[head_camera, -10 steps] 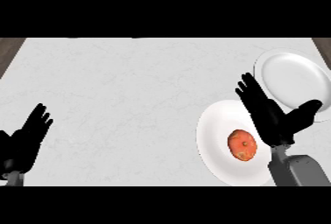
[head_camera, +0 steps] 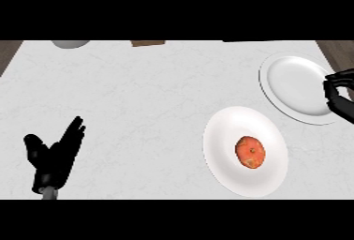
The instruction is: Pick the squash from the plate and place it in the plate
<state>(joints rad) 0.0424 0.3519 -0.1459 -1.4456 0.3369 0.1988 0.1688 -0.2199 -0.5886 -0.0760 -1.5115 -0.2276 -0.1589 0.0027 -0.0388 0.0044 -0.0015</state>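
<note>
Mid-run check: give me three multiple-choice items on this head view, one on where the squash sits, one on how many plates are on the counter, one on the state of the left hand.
1. Where is the squash?
A. On the near plate
B. On the far plate
C. On the bare counter

2. How many plates are on the counter?
A. One
B. Two
C. Three

3. What state is the left hand in?
A. Curled round the squash
C. Pressing flat on a plate
B. Open, holding nothing

Answers:
1. A: the orange squash lies within the rim of the plate nearer the robot.
2. B: two white plates show, both at the right side of the counter.
3. B: its fingers point up, straight, at the lower left, far from the squash.

The right hand shows only partly at the right edge, by the far plate.
</note>
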